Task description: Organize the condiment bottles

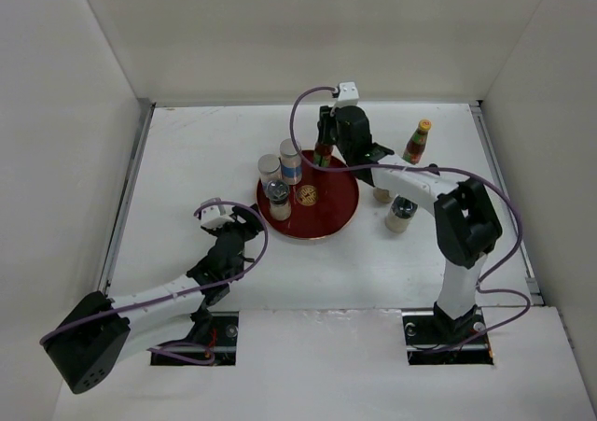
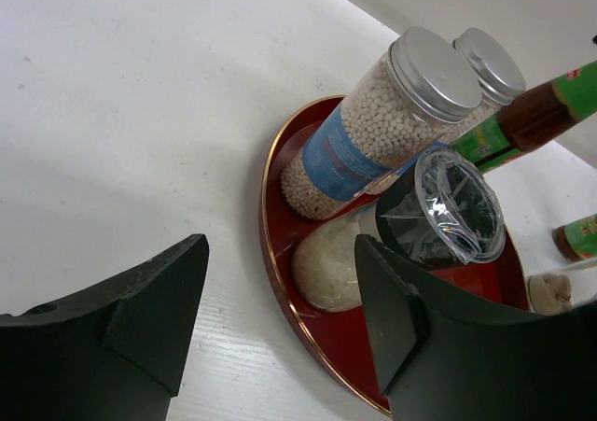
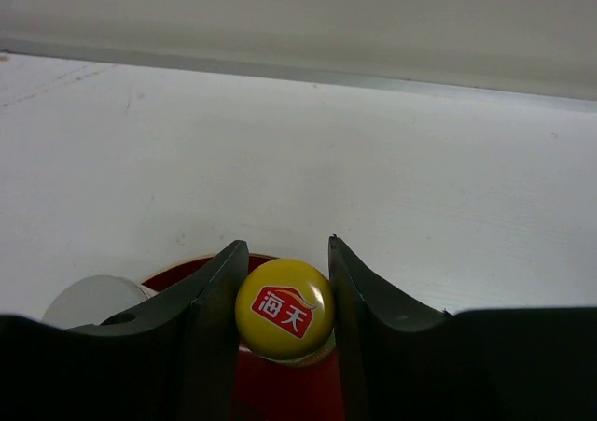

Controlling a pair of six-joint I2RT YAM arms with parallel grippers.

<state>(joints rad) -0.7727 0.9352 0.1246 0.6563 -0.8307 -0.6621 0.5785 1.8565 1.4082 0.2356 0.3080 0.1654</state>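
My right gripper (image 3: 287, 253) is shut on the yellow cap of a slim sauce bottle (image 3: 284, 311), which stands upright at the back edge of the round red tray (image 1: 338, 206). On the tray's left part stand a blue-labelled cylinder (image 2: 373, 132), a grey-lidded jar (image 1: 270, 167) and a black-capped shaker (image 2: 448, 211). My left gripper (image 2: 280, 248) is open over the tray's left rim with nothing between its fingers, and the shaker is just past its right finger. A second sauce bottle (image 1: 417, 143) and two small shakers (image 1: 401, 214) (image 1: 382, 193) stand on the table to the right.
The white table is boxed in by white walls at the back and both sides. A purple cable loops above the right arm (image 1: 462, 225). The left arm (image 1: 159, 300) lies low across the near left of the table.
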